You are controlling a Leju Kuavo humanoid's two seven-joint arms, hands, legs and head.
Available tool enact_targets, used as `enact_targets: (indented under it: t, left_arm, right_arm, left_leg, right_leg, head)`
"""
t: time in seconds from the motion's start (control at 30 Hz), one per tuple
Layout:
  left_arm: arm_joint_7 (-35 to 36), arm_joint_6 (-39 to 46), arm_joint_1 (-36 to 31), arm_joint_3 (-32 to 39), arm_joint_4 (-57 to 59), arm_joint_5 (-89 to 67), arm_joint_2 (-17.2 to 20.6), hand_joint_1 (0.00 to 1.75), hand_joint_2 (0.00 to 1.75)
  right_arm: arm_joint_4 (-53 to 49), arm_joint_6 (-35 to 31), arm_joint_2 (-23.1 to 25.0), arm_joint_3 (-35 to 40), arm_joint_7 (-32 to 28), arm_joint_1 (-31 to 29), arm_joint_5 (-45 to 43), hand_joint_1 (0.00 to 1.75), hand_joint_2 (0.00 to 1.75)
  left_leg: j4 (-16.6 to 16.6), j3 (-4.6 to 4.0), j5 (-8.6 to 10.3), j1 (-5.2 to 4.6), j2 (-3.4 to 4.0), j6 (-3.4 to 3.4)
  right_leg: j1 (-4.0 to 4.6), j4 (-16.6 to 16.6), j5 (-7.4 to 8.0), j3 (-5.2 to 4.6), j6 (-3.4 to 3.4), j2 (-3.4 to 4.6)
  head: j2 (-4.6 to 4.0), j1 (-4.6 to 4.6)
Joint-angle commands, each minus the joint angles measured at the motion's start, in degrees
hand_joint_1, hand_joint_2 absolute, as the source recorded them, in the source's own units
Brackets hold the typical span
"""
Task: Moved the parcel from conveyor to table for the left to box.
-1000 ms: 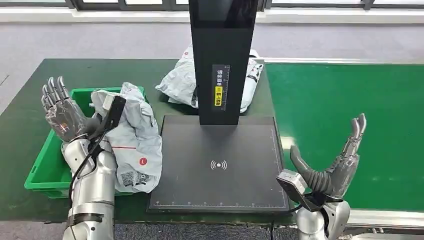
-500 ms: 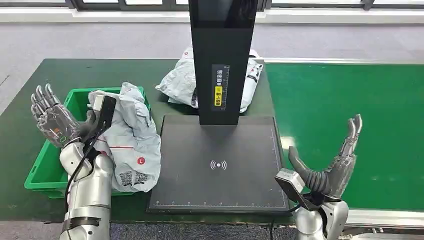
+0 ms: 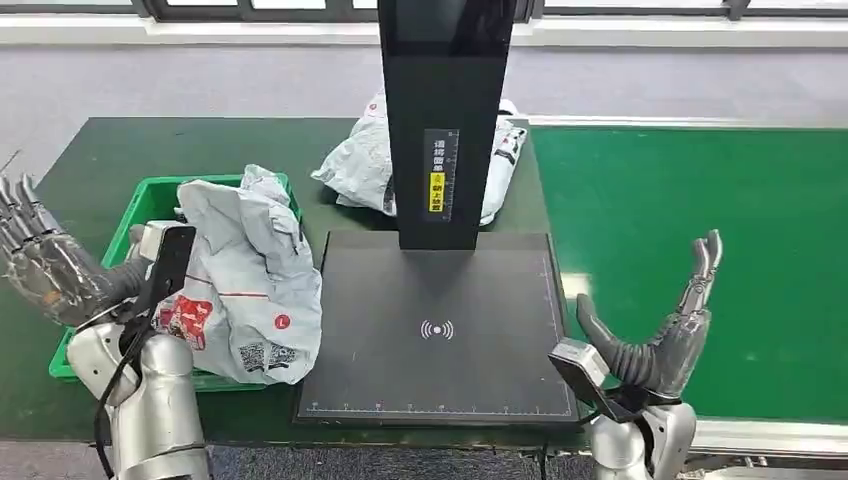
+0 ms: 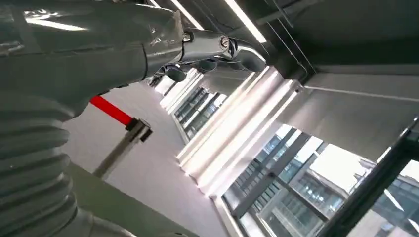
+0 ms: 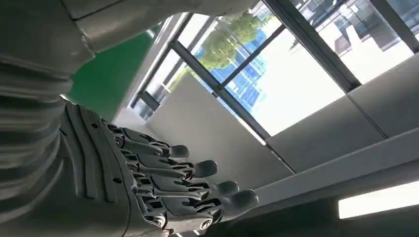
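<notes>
Left hand (image 3: 45,270) has moved outward to the table's left edge, away from the parcel (image 3: 255,280).
Its fingers are spread and hold nothing. Parcel lies half in the green box (image 3: 125,240), draped over its right rim onto the black scanner plate (image 3: 440,330). Right hand (image 3: 665,335) is raised over the green conveyor (image 3: 700,220), fingers apart, empty.

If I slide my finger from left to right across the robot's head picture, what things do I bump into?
left hand → green bin → grey parcel draped over the bin → black scanner pad → right hand → green conveyor belt.
</notes>
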Motion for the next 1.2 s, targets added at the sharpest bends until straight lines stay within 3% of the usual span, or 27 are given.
enact_targets:
  t: [0.03, 0.67, 0.73, 0.77, 0.83, 0.9, 0.97, 1.03, 1.13, 1.2]
  left_arm:
    - [-0.06, -0.26, 0.26, 3.77, -2.12, 0.28, -1.29, 0.00, 1.75]
    - [-5.73, -0.26, 3.36, 5.67, -3.29, 8.03, -1.29, 0.00, 1.75]
    - [-12.51, -0.26, 3.20, 5.84, -3.53, 18.39, -1.29, 0.00, 1.75]
    - [-20.89, -0.26, 5.47, -0.71, -1.18, 35.96, -1.29, 0.00, 1.75]
    - [-23.83, -0.26, 9.12, -15.37, -3.21, 52.08, -1.29, 0.00, 1.75]
    - [-23.83, -0.26, 9.12, -15.37, -3.21, 52.08, -1.29, 0.00, 1.75]
    - [-23.83, -6.90, 11.93, -22.48, -9.44, 63.50, 0.56, 0.00, 1.75]
    - [-23.83, -21.54, 15.39, -24.78, -15.50, 73.62, -0.45, 0.00, 1.75]
    - [-23.83, -41.47, 18.20, -25.78, -15.86, 86.22, -1.29, 0.00, 1.75]
    - [-23.83, -44.69, 19.15, -27.87, -15.06, 87.47, -1.29, 0.00, 1.75]
  right_arm:
    - [2.41, 0.13, 3.08, -2.43, -0.02, 2.25, -0.26, 0.00, 1.75]
    - [2.41, 0.13, 3.08, -4.02, 0.32, 2.18, -0.19, 0.00, 1.75]
    - [2.39, 0.13, 3.08, -4.12, -0.14, 2.17, -0.34, 0.00, 1.75]
    - [2.46, 0.13, 3.08, -4.09, -0.89, 2.11, -1.07, 0.00, 1.75]
    - [2.59, 0.13, 3.08, -2.99, -3.25, 2.04, -4.45, 0.00, 1.75]
    - [2.59, 0.13, 3.08, -2.99, -3.25, 2.04, -4.45, 0.00, 1.75]
    - [3.40, 0.13, 3.08, 1.47, -5.87, 2.37, -9.94, 0.00, 1.75]
    - [2.61, 0.13, 2.93, 10.11, -7.74, 3.10, -15.02, 0.00, 1.75]
    - [1.42, 1.87, 0.14, 20.31, -7.74, 2.70, -19.01, 0.00, 1.75]
    - [3.14, 1.39, 0.57, 22.90, -7.74, 1.65, -18.29, 0.00, 1.75]
  left_leg:
    - [-0.09, 0.16, -0.01, 0.06, 0.03, -0.03]
    - [-0.23, 0.33, 0.00, 0.06, 0.03, -0.04]
    - [-0.21, 0.30, 0.00, 0.07, 0.00, -0.03]
    - [-0.16, 0.22, 0.00, 0.03, 0.00, -0.03]
    - [-0.13, 0.20, 0.00, 0.03, -0.05, -0.03]
    - [-0.13, 0.15, 0.04, 0.01, -0.31, -0.01]
    - [-0.09, 0.15, 0.01, 0.02, -0.16, -0.02]
    - [-0.07, 0.13, -0.04, 0.06, -0.07, -0.02]
    - [-0.12, 0.21, -0.09, 0.03, 0.10, -0.02]
    - [-0.13, 0.18, -0.07, -0.01, 0.18, -0.01]
  right_leg:
    - [0.07, -0.11, 0.00, 0.17, -0.05, 0.00]
    - [0.07, -0.24, 0.00, 0.34, -0.08, 0.00]
    - [0.08, -0.22, -0.01, 0.33, -0.07, -0.03]
    - [0.03, -0.15, -0.01, 0.24, -0.06, -0.03]
    - [0.03, -0.13, -0.03, 0.23, -0.05, -0.07]
    - [0.02, -0.13, -0.07, 0.25, -0.03, -0.33]
    - [0.02, -0.11, -0.05, 0.18, -0.04, -0.18]
    - [0.07, -0.11, -0.02, 0.19, -0.04, -0.03]
    - [0.04, -0.13, -0.01, 0.24, -0.04, 0.13]
    - [0.00, -0.11, 0.00, 0.17, -0.03, 0.20]
  head:
    - [0.00, 0.00]
    - [-0.02, 0.00]
    - [-0.02, 0.00]
    - [-0.02, 0.00]
    - [0.00, 0.00]
    - [0.00, 0.00]
    - [0.00, -0.02]
    - [0.00, 0.00]
    - [0.00, -0.02]
    - [-0.02, 0.00]
